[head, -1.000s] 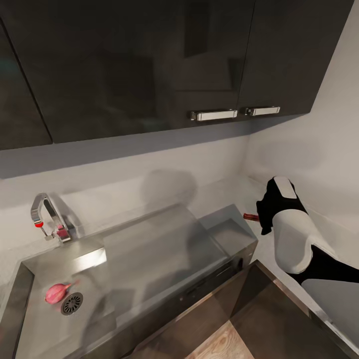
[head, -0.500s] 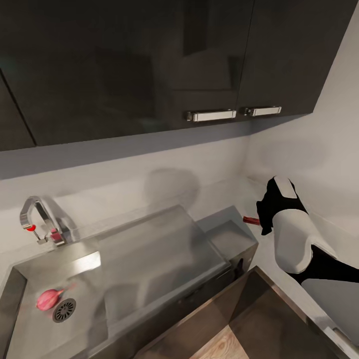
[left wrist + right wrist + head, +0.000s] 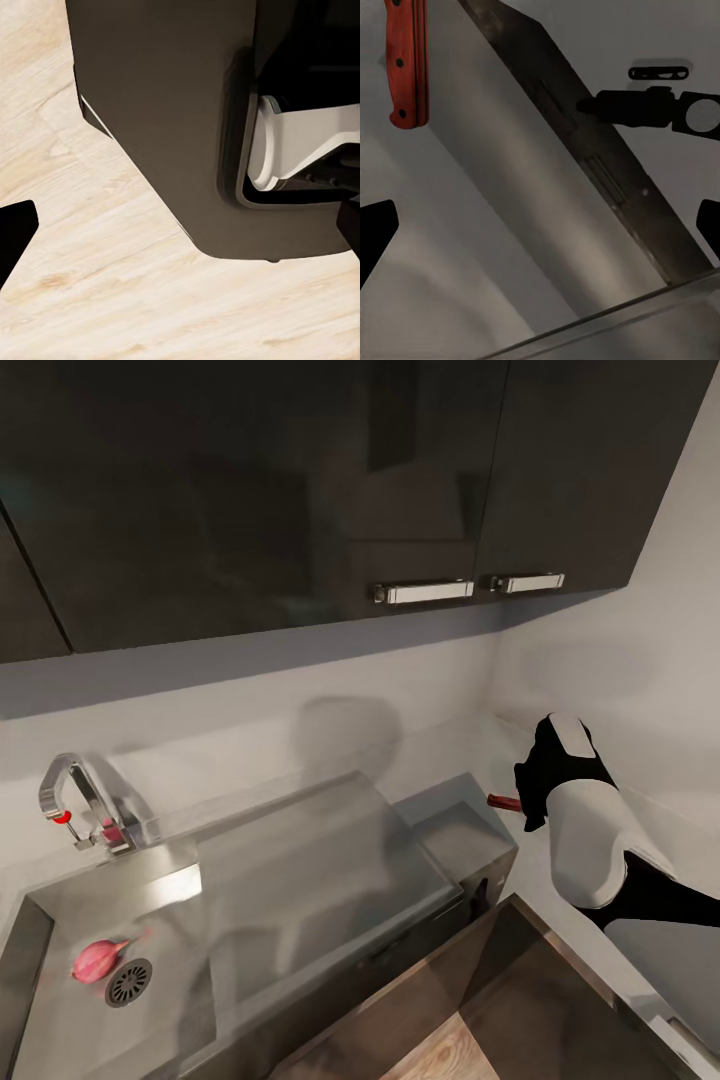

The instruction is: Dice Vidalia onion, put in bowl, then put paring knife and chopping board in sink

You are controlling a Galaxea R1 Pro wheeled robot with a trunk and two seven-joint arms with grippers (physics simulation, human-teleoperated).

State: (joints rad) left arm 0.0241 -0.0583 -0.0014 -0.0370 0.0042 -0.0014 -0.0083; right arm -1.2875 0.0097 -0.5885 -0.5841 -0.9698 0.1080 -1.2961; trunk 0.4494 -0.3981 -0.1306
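Note:
A pinkish-red Vidalia onion (image 3: 95, 958) lies in the steel sink (image 3: 60, 1020), right beside the drain. On the countertop (image 3: 470, 745) in the back right corner lies the paring knife (image 3: 500, 800), of which I see the reddish-brown handle (image 3: 406, 64). My right gripper (image 3: 530, 800) hovers just beside that handle, apart from it. In the right wrist view its fingertips (image 3: 375, 232) stand wide apart, open and empty. My left gripper (image 3: 180, 232) is open too, low over a pale wooden floor. The chopping board and the bowl are out of view.
A chrome tap (image 3: 75, 800) with a red knob stands behind the basin. The flat steel drainboard (image 3: 320, 870) runs right to a raised steel block (image 3: 460, 830). Dark wall cabinets (image 3: 300, 490) with metal handles hang overhead. The robot's dark base (image 3: 172, 112) sits close to my left gripper.
The camera turned a little during the first half second, so the sink and tap slid left in the picture. Since then nothing has moved, and my right arm holds its place by the knife.

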